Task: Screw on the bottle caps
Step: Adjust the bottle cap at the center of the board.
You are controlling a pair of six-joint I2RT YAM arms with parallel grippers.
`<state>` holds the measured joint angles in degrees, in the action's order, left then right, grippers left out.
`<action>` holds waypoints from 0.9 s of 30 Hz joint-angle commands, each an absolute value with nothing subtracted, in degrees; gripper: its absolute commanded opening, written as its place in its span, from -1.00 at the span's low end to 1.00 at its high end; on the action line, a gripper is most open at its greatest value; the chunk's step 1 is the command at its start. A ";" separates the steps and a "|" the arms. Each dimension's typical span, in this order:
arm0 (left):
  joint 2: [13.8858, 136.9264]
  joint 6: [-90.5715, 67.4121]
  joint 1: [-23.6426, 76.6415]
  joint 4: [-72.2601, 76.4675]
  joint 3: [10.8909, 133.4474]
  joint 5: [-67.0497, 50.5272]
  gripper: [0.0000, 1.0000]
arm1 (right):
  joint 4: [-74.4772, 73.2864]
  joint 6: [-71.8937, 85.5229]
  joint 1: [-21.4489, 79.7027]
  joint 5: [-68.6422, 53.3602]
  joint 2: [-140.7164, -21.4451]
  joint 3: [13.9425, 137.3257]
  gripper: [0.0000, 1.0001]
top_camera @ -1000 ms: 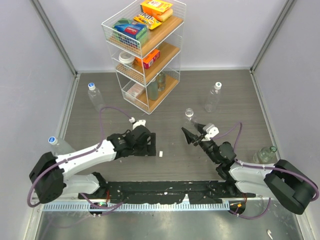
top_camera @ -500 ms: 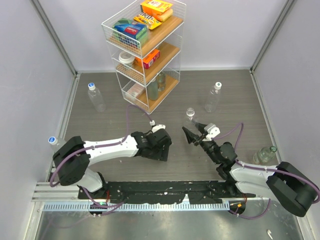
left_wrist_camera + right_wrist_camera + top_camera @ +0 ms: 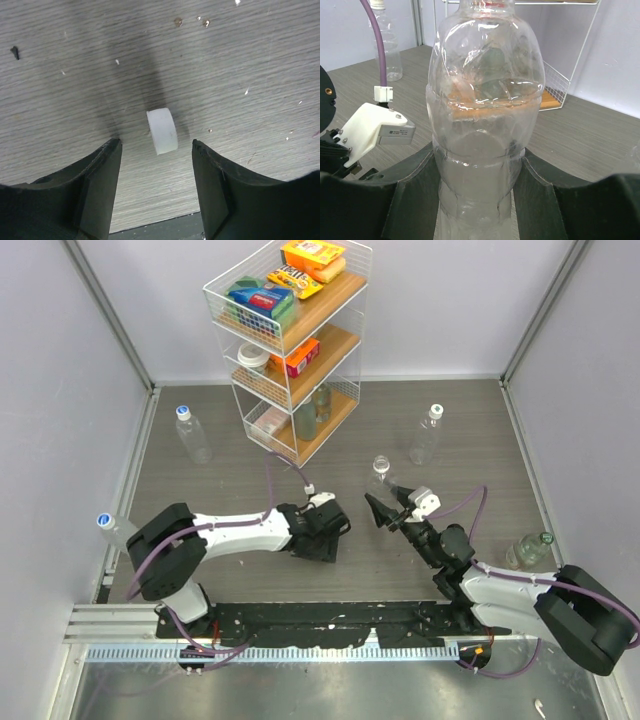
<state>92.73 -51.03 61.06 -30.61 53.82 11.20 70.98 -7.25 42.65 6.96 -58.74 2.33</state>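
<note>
A small white bottle cap [image 3: 162, 131] lies on its edge on the grey table. My left gripper [image 3: 156, 145] is open, low over the table, with the cap between its fingertips and a little ahead of them, touching neither. In the top view the left gripper [image 3: 327, 538] sits near the table's middle and hides the cap. My right gripper [image 3: 477, 167] is shut on the lower body of a clear uncapped bottle [image 3: 485, 115], holding it upright. In the top view this bottle [image 3: 380, 473] stands just right of the left gripper, with the right gripper [image 3: 386, 508] on it.
A wire rack [image 3: 295, 340] with boxes stands at the back. Capped clear bottles stand at the back left [image 3: 192, 435], the far left edge [image 3: 112, 528] and the back right [image 3: 426, 435]. A greenish bottle [image 3: 530, 548] stands at the right edge.
My left arm has swung right across the table and now has its open gripper over the white cap. The right gripper and its bottle have not moved.
</note>
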 commanded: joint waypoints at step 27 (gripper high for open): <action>93.69 -48.60 60.56 -27.78 57.04 16.88 -0.60 | 69.96 -6.15 42.98 5.89 -60.82 -1.49 -0.15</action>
